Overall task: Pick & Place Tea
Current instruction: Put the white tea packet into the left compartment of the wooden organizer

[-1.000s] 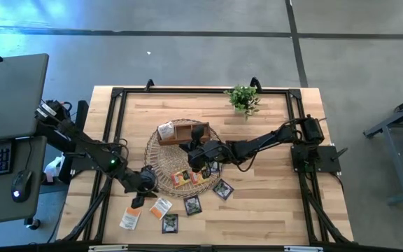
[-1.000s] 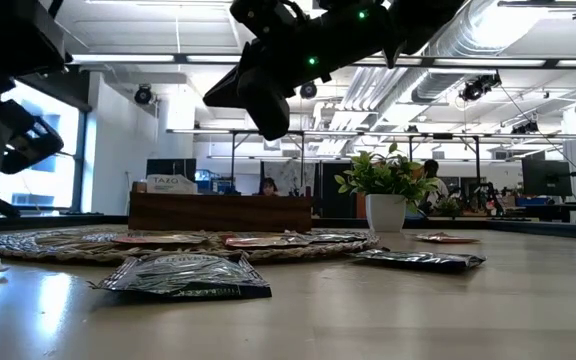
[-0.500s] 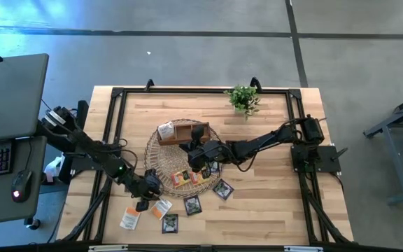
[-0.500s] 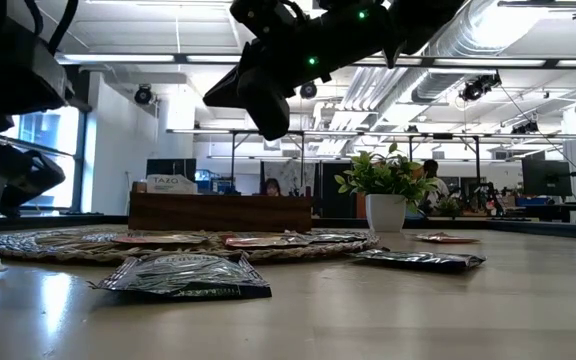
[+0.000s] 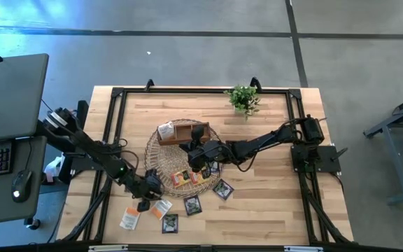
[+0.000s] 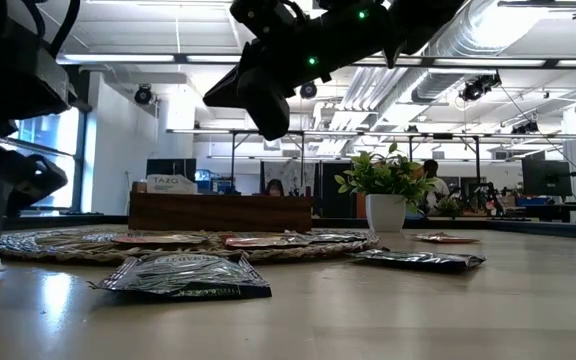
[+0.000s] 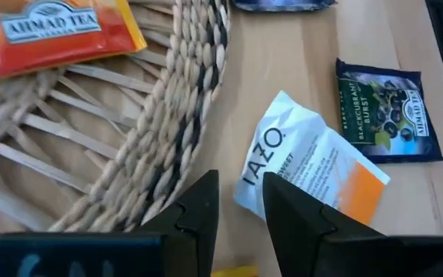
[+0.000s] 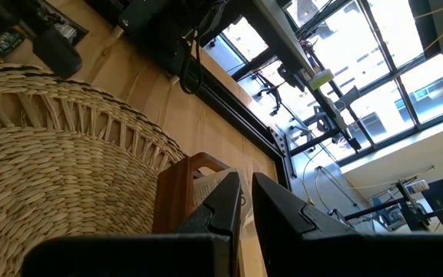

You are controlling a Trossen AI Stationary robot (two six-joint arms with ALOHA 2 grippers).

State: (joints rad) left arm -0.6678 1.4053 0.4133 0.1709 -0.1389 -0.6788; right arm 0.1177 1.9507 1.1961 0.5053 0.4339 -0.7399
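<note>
The tea lies scattered as small packets. Orange ones (image 5: 180,178) rest flat on the round woven mat (image 5: 161,164). Dark ones (image 5: 192,204) and white-orange ones (image 5: 130,218) lie flat on the table near the front edge. My left gripper (image 7: 241,211) stands open, low over a white-orange TAZO packet (image 7: 306,165) just off the mat's rim (image 7: 183,115). Its fingers stand on either side of that packet's nearest corner. Whether they touch it, I cannot tell. My right gripper (image 8: 246,196) hangs above the mat beside the wooden tray (image 5: 184,131), fingers together with nothing between them.
A dark packet (image 7: 387,111) lies right beside the TAZO packet, and an orange one (image 7: 52,35) sits on the mat just beyond the rim. A white packet stands in the tray. The potted plant (image 5: 243,99) is at the far edge. A black frame rims the table.
My left gripper has come down. Its finger gap looks unchanged. The packets lie as before.
</note>
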